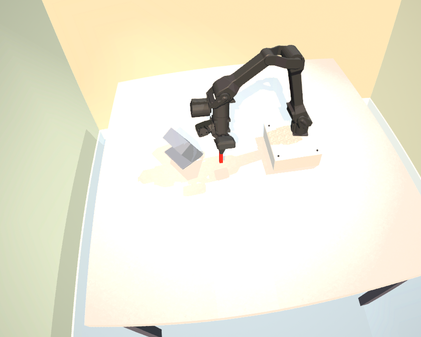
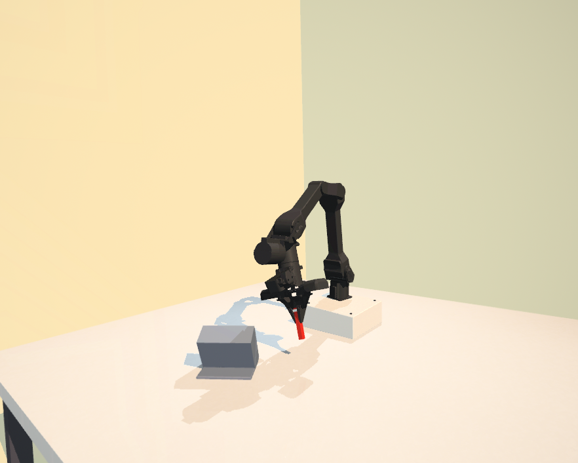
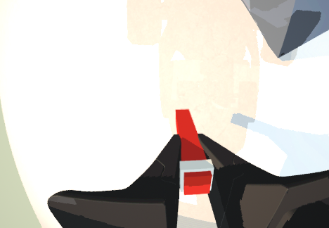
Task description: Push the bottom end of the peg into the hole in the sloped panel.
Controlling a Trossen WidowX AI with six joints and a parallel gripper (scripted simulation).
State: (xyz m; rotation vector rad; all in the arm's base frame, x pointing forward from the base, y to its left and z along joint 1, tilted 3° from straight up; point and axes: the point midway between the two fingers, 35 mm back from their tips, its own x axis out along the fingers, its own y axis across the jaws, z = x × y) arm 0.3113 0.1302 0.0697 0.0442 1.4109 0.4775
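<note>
The hand (image 1: 221,151) (image 2: 299,319) (image 3: 187,140) is pinching the 1 red, flat-sided peg (image 1: 220,157) (image 2: 300,331) (image 3: 188,128), tilted above the bench (image 1: 239,235) (image 2: 404,388) (image 3: 88,86), between the grey sloped-panel block (image 1: 193,148) (image 2: 227,355) (image 3: 274,12) and the pale base box (image 1: 298,161) (image 2: 329,323).

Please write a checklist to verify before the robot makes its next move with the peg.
1. Hand shut on red peg: ok.
2. Peg's bottom end free of the fingers: ok, it sticks out below them.
3. Peg off the table: ok, it appears lifted.
4. Peg over the grey panel block: not ok, it is off to one side.
5. Hole visible: not ok, no view shows it.
6. Peg's flat sides matched to hole: cannot tell.
</note>
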